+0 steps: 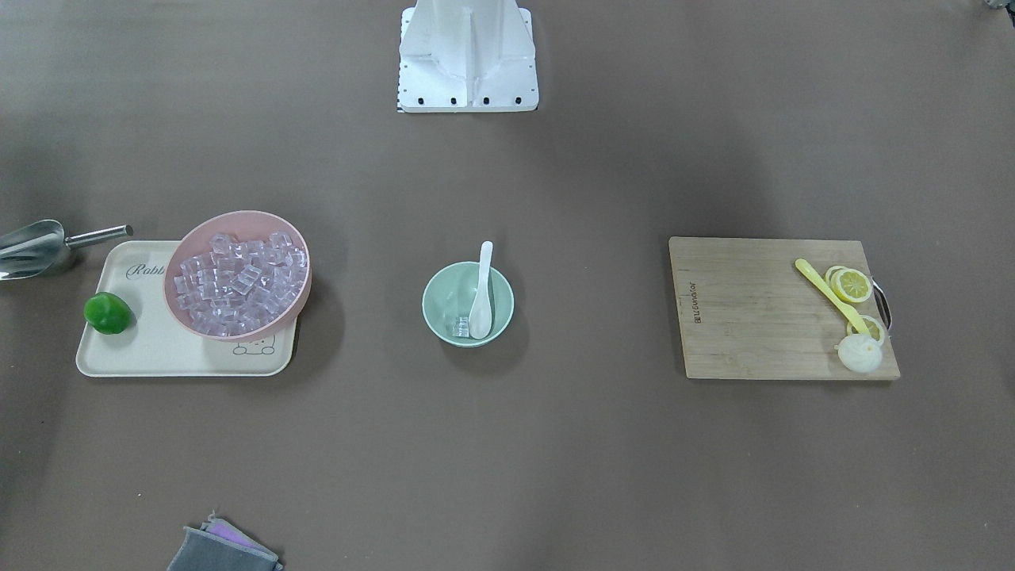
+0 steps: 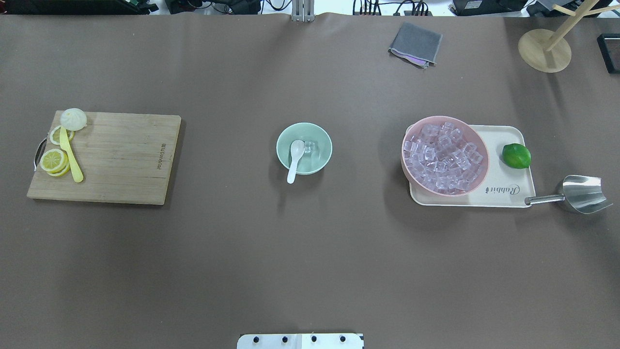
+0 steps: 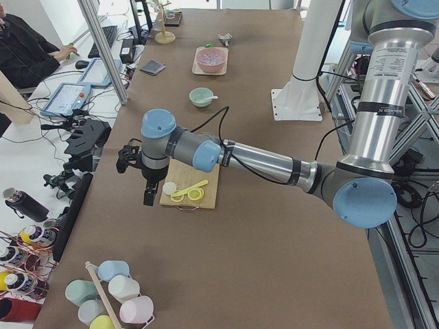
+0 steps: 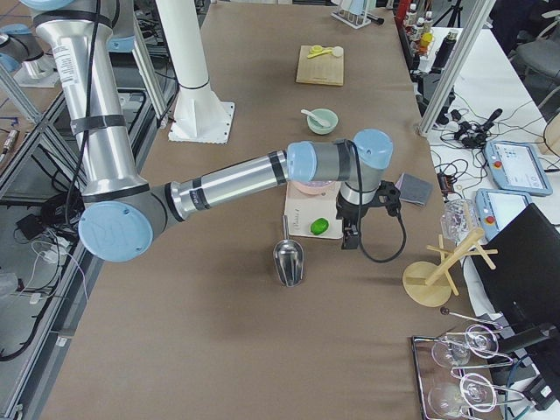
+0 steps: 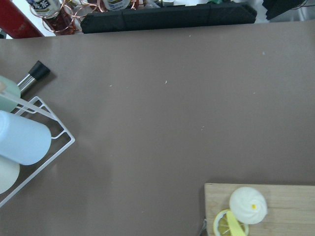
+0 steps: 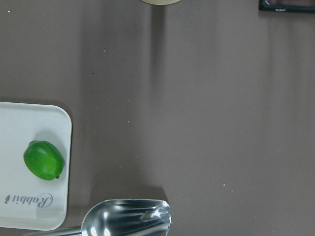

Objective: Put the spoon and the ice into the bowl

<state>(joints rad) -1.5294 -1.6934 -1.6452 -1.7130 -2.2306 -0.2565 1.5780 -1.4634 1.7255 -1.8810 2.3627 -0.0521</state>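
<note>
— Folded grey cloth point(image 1: 222, 549), soft and matte, is seen nearest, at the near edge of the table point(image 1: 555, 444), left of centre. How are the containers filled?

— At the centre, the smooth mint-green bowl point(image 1: 444, 289) holds the translucent white plastic spoon point(image 1: 483, 285). Its scoop is down inside and its curved handle is leaned over the far rim. One glossy clear ice cube point(image 1: 461, 325) lies just beside the scoop. On the left, a pink bowl point(image 1: 238, 214) heaped with like cubes point(image 1: 238, 277) is set on a cream tray point(image 1: 143, 353) beside a lime point(image 1: 108, 312). A steel scoop point(image 1: 32, 247) lies off the tray's far-left corner. On the right, a wooden board point(image 1: 753, 317) carries lemon slices point(image 1: 852, 284) and a yellow utensil point(image 1: 829, 295).

— And room?

— Brown table is shown all round the mint-green bowl, with tray and board well apart. The left gripper point(image 3: 147, 194) and right gripper point(image 4: 350, 236) are caught only in side views, so whether their fingers are parted cannot be told.
</note>
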